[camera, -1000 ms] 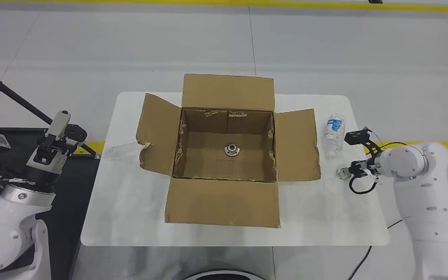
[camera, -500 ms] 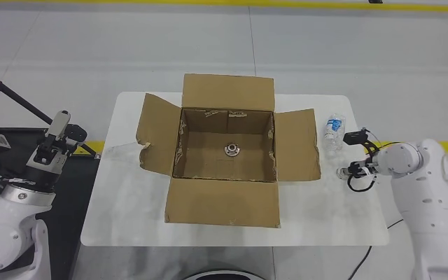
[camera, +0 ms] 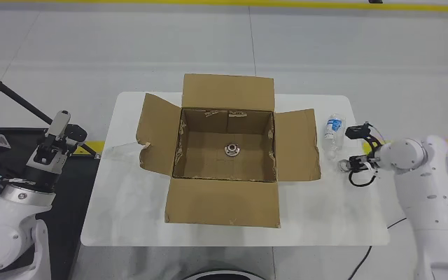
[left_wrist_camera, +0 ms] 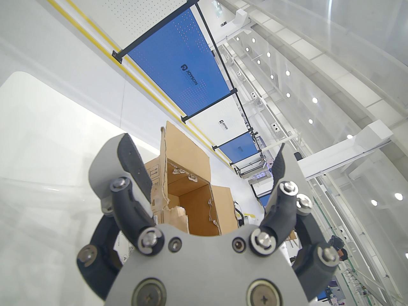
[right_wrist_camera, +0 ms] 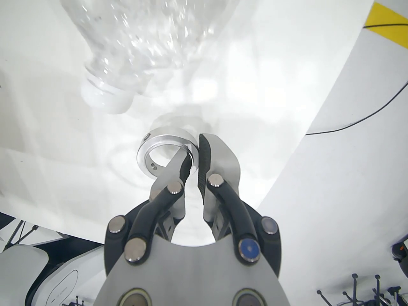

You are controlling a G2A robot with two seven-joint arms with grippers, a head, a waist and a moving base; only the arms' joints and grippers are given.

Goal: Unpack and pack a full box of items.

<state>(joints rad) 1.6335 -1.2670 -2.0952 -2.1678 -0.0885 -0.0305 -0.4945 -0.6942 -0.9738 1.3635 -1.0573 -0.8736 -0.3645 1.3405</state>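
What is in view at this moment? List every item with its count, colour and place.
table: one, white, under everything.
cardboard box: one, brown, flaps open, at the table's centre.
round metal part: one, silver, on the box floor.
bottle: one, clear with a white cap, lying on the table beside the box flap on the right arm's side.
metal ring: one, silver, by the bottle's cap, pinched in the right tool.
left tool: one, grey and black, open, beyond the table's edge, facing the box.
right tool: one, grey and black, shut on the ring's wall.
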